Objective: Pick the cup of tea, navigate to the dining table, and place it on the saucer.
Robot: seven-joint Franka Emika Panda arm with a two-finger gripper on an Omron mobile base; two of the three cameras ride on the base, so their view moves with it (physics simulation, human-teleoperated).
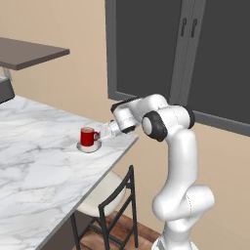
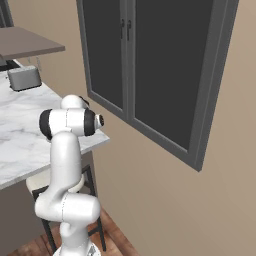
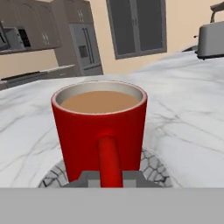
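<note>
The red cup of tea [image 1: 88, 136] holds light brown liquid and stands upright on the small round saucer [image 1: 90, 147], near the right corner of the marble dining table [image 1: 39, 171]. My gripper [image 1: 104, 133] reaches in from the right at cup height. In the hand view the cup [image 3: 100, 127] is close up with its handle toward me, and the gripper [image 3: 109, 177] is shut on that handle. The saucer [image 3: 153, 168] shows grey and patterned under the cup. In the right base view my arm hides the cup.
A dark chair with a pale seat [image 1: 113, 197] is tucked under the table edge below the cup. A grey toaster [image 2: 24, 77] stands at the far end of the table [image 2: 20, 135]. A dark window [image 1: 185, 53] fills the wall behind the arm.
</note>
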